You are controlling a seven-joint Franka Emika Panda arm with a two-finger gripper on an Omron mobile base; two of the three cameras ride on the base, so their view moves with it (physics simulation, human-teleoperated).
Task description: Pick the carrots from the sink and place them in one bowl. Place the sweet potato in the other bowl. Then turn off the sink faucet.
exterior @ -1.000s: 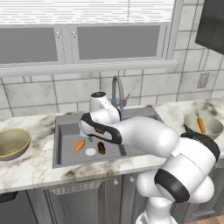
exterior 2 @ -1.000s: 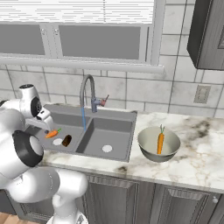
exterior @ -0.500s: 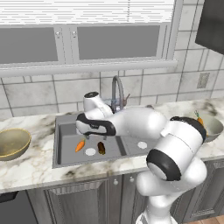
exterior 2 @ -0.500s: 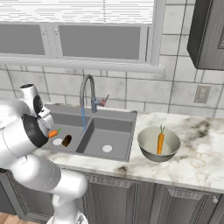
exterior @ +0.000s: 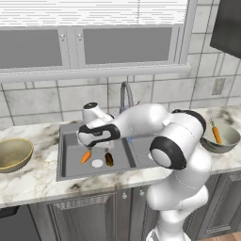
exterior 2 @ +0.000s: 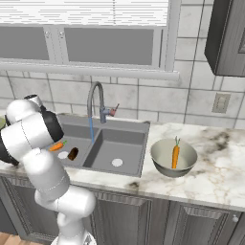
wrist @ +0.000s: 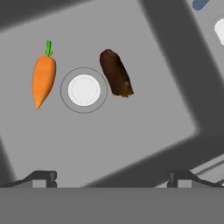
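We are hanging our gripper (wrist: 111, 177) over the left basin of the sink (exterior: 70, 169), its fingers spread wide apart and grasping nothing. Looking down from the hand, we are seeing a carrot (wrist: 43, 78) lying on the basin floor on one side of the round drain (wrist: 83, 89) and the sweet potato (wrist: 116, 73) lying on the other side, both just beside the drain and neither touching it. In the left base view the same carrot (exterior: 85, 156) and sweet potato (exterior: 109, 159) are lying below our wrist, the drain between them. A second carrot (exterior 2: 175, 154) is leaning inside the grey bowl (exterior 2: 162, 166) on the counter (exterior 2: 220, 172) right of the sink, green top upward. The tan bowl (exterior: 9, 157) is sitting on the counter left of the sink, well apart from it. The faucet (exterior 2: 95, 103) is arching over the divider, and a thin blue stream (exterior 2: 91, 130) is running down from its spout.
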